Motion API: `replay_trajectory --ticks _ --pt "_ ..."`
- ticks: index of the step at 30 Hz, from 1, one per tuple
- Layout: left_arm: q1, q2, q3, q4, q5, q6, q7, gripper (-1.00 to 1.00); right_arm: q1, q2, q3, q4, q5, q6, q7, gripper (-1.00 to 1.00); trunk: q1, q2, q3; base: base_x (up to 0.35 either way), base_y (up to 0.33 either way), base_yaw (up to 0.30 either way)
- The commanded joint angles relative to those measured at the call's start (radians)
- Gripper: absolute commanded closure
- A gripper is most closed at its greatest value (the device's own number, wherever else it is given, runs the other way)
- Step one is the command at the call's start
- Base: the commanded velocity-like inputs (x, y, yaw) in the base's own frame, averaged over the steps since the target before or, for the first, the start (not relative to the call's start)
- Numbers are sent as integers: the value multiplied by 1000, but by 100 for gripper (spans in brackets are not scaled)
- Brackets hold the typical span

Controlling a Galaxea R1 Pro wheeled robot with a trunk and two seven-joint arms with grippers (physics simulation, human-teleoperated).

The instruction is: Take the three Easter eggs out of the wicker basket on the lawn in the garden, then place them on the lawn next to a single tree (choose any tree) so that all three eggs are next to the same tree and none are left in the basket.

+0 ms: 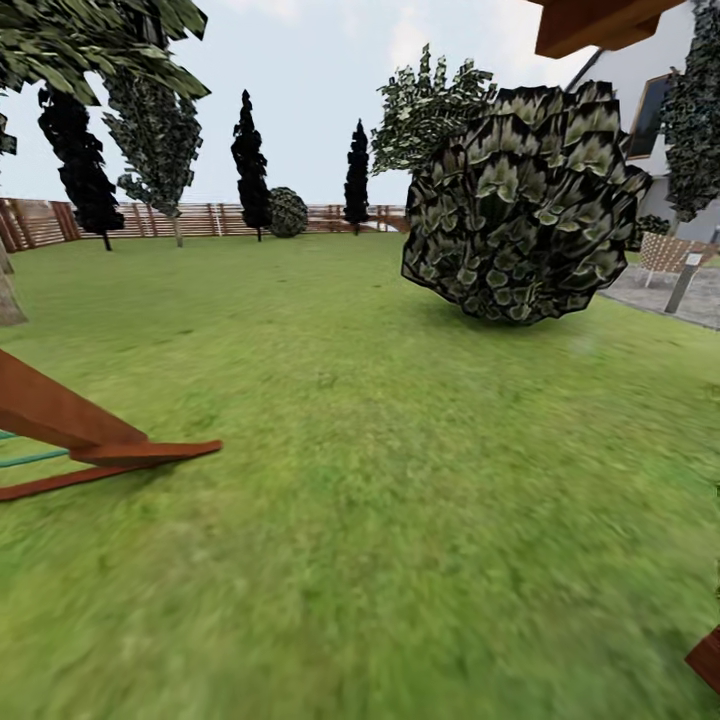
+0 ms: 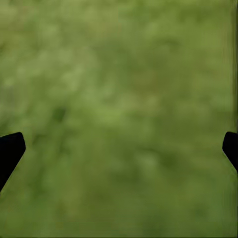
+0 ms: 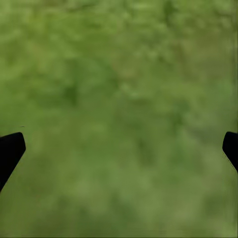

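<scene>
From the head camera it's just mottled green lawn point(image 1: 400, 480), a big round dark-leaved shrub point(image 1: 525, 205) and the brown slat fence point(image 1: 200, 218); no basket or eggs anywhere, so I'd keep turning slowly to find them. Both wrist cams: left fingers point(image 2: 11, 151) and right fingers point(image 3: 11, 151) spread wide, empty, over grass.

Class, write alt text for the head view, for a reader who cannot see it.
A wide green lawn runs to a slatted wooden fence under pale sky. A big round bush stands at right, dark cypresses near the fence, and red-brown beams at left.
</scene>
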Motion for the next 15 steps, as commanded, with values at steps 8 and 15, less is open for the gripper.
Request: replay_trajectory --ticks 8,15 --pt "0 -1 1 1 -1 -4 2 -100 -1 -1 8 1 -7 -3 -4 -100 0 0 -1 335 36 -287" --pt "0 -1 1 1 -1 -3 2 -100 -1 -1 8 1 -7 -3 -4 -100 0 0 -1 335 0 -288"
